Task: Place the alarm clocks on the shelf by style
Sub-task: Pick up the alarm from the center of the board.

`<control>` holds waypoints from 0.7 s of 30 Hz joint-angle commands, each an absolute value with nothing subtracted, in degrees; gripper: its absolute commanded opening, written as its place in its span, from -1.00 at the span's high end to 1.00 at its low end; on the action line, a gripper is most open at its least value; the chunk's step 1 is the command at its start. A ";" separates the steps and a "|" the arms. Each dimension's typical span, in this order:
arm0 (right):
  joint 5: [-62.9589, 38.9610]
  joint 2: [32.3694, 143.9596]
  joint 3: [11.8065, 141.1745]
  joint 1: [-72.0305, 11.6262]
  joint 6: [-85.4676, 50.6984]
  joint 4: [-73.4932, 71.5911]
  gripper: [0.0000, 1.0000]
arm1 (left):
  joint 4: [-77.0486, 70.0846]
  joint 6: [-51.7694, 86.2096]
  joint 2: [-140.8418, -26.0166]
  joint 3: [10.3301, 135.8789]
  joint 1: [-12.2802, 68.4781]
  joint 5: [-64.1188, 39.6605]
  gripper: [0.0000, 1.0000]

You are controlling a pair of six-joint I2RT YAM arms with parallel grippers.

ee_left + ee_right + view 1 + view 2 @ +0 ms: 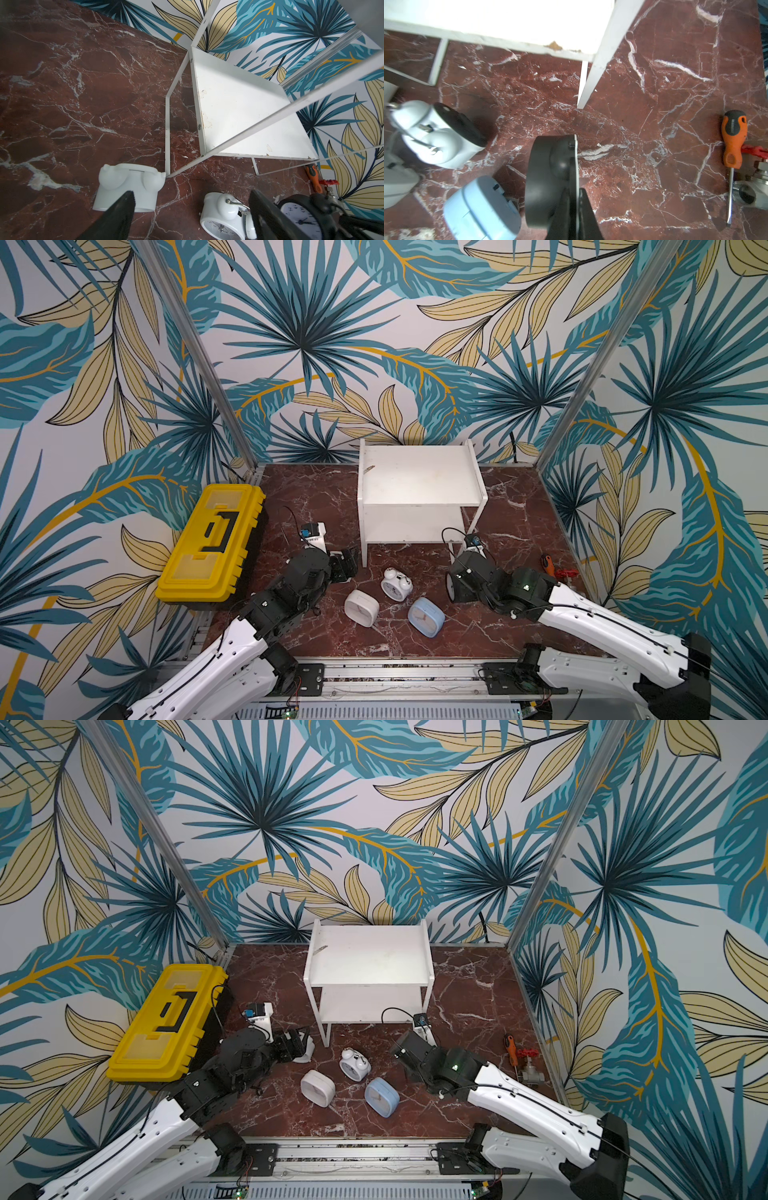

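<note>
Black but for its white face, the round clock [548,180] sits pinched in the right fingers [588,216], which are shut tight on a thin part of it, and I cannot tell if it is off the counter [654,124] yet. The shelf [419,481] stands just past those fingers, both boards bare, so I think the clock must go up and forward, clear of the near leg. The left fingers [122,212] are wide open and hold nothing, hanging over a white twin-bell clock [128,187] just beside the shelf's other front leg.
</note>
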State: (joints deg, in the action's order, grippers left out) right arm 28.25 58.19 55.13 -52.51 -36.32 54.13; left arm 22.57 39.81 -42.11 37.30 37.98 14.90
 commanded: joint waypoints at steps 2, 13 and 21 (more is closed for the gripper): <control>20.95 51.51 59.62 -52.65 -29.52 58.83 1.00 | 21.91 33.39 -42.40 43.95 35.36 8.42 -0.84; -8.30 50.00 69.94 -49.77 -16.43 50.88 1.00 | 16.10 26.85 -53.46 54.98 31.77 -35.85 -1.00; -38.45 58.29 76.04 -38.34 -17.01 40.16 1.00 | -1.50 38.36 -56.93 53.15 31.80 -55.69 -0.99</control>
State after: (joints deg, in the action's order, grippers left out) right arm -23.94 57.56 73.82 -40.49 -17.82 46.28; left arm 8.71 33.50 -58.11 53.10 32.03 -44.66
